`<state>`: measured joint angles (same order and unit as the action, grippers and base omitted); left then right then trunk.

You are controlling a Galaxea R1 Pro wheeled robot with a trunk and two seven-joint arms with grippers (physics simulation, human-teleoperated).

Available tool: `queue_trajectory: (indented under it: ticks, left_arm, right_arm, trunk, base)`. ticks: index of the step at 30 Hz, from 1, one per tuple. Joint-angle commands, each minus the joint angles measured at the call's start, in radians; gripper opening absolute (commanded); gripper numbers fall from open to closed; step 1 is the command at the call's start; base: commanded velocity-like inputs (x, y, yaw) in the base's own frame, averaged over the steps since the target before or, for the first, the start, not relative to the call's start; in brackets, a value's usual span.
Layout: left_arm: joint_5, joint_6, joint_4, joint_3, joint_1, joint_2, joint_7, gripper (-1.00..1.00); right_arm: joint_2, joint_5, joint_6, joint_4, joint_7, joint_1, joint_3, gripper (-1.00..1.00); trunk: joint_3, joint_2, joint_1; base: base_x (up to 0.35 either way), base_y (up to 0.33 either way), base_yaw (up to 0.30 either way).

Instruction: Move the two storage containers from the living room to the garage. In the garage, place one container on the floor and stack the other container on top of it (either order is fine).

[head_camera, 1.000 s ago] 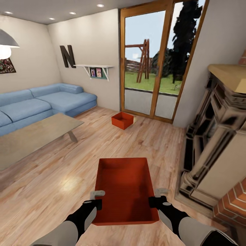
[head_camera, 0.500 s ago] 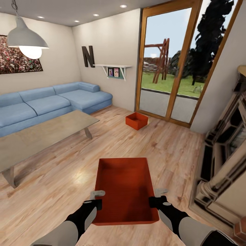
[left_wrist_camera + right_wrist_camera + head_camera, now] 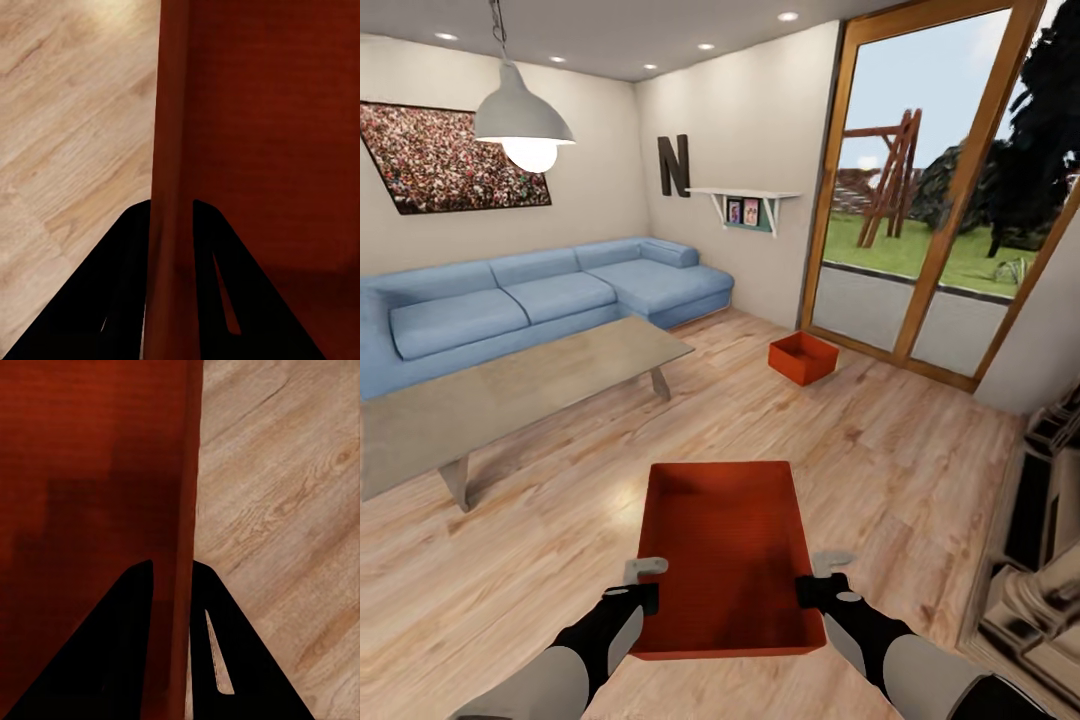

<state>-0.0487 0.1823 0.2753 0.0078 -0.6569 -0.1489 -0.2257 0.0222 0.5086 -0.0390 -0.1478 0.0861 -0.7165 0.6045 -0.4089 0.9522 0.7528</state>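
An orange-red, shallow, open-top storage container [image 3: 728,555] is held at 6 o'clock above the wood-plank floor [image 3: 880,470], its side walls pinched by the left gripper [image 3: 645,585] and right gripper [image 3: 815,580]. A second container [image 3: 802,358] is seen at 1 o'clock beside the glass doors [image 3: 935,200].

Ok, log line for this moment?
room: living room | held container: left claw + right claw on side walls | second container: floor by glass doors
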Motion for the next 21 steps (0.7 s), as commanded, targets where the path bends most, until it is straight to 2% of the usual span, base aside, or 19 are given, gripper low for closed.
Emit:
queue_trajectory:
  ticks: [1,21]
  left_arm:
    - [0.01,0.008,0.001,-0.005,0.0,0.017,-0.011,-1.0]
    - [0.01,0.008,0.001,-0.005,0.0,0.017,-0.011,-1.0]
  right_arm:
    - [-0.001,0.001,-0.005,0.001,0.012,-0.001,-0.017,-1.0]
    - [-0.001,0.001,-0.005,0.001,0.012,-0.001,-0.017,-1.0]
  trunk:
    - [-0.001,0.001,0.0]
    - [-0.001,0.001,0.0]
  base:
    - [0.0,0.0,0.3]
    - [0.0,0.0,0.3]
